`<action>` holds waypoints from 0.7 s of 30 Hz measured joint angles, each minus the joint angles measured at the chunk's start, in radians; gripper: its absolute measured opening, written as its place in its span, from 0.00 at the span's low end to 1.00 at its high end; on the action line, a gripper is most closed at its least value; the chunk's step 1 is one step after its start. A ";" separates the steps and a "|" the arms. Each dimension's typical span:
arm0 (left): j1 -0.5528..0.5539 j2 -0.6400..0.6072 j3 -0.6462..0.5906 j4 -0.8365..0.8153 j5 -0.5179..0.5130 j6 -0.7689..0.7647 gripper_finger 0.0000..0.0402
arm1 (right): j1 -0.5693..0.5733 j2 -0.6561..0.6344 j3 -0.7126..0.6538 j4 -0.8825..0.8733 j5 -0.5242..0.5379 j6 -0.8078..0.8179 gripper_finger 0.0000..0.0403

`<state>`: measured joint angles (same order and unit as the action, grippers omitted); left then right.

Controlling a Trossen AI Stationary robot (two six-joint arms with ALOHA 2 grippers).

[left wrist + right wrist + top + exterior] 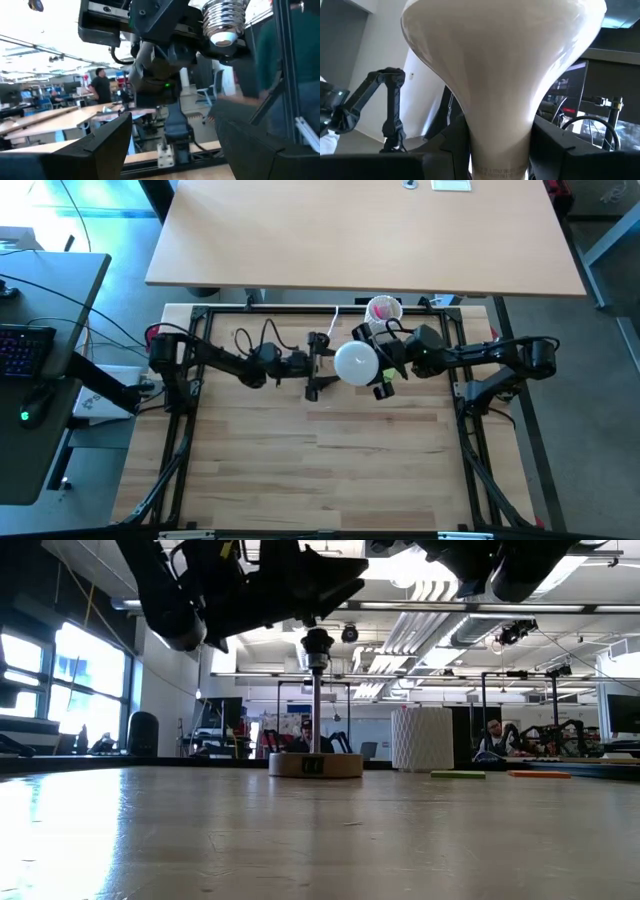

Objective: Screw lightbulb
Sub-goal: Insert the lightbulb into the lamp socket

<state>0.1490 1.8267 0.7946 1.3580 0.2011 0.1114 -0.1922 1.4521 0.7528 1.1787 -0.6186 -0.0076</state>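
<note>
The white lightbulb [355, 363] hangs above the table's far middle, with my right gripper [380, 364] shut on it from the right. Its frosted globe [500, 45] fills the right wrist view. Its metal screw base [224, 20] points down. My left gripper [317, 366] stands open just left of the bulb, with nothing between its fingers [107, 145]. In the low view the black socket [318, 644] stands upright on a post with a round wooden base [315, 765], which rests on the table below both arms. My right gripper pinches the bulb's narrow neck [500, 145] between its two fingers [555, 145], one on each side. The fingers come from the table's right side, slanting a little upward. The globe stands out beyond the fingertips, and the bulb is lifted clear of the table and the socket.
A white ribbed cup [383, 310] with pink contents stands at the table's far edge, just behind my right gripper, and shows in the low view as the ribbed cup [422, 738]. The near half of the wooden tabletop [320, 460] is bare. People sit in the room beyond.
</note>
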 joint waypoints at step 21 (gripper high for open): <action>0.001 -0.008 0.028 0.079 0.162 -0.165 0.70 | 0.005 0.002 0.000 -0.097 0.036 -0.044 0.37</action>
<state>0.1501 1.8183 0.8230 1.4368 0.3633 -0.0539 -0.1871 1.4540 0.7532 1.0817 -0.5823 -0.0519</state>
